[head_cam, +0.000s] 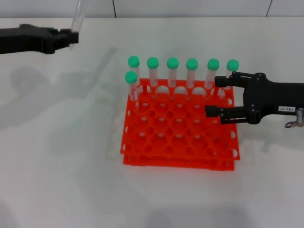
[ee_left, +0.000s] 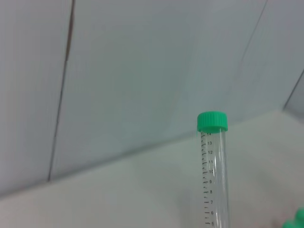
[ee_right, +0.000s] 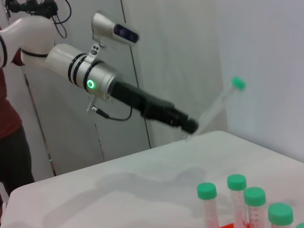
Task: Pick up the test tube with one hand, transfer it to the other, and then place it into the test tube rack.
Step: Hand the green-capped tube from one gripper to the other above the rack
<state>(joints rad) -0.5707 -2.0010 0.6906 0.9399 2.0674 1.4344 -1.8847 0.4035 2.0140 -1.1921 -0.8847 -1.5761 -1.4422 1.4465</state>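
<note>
White table [head_cam: 71, 180], pale wall panels behind. Orange-red rack [head_cam: 179, 130] sits mid-table — landmark for all below. Seven green-capped tubes [head_cam: 172, 71] stand upright in it: six along the far row, one in the next row at the left corner.

Left gripper [head_cam: 71, 38] — well off to the rack's far left, raised above the table, clamped on the lower end of the tube [head_cam: 78, 16]. Tube tilts upward; in the right wrist view its green cap [ee_right: 238, 84] points up and away from the gripper [ee_right: 190, 126].

Right gripper [head_cam: 212, 96] with white label — over the rack's right edge, fingers spread wide, holding nothing, near the rightmost standing tubes.
</note>
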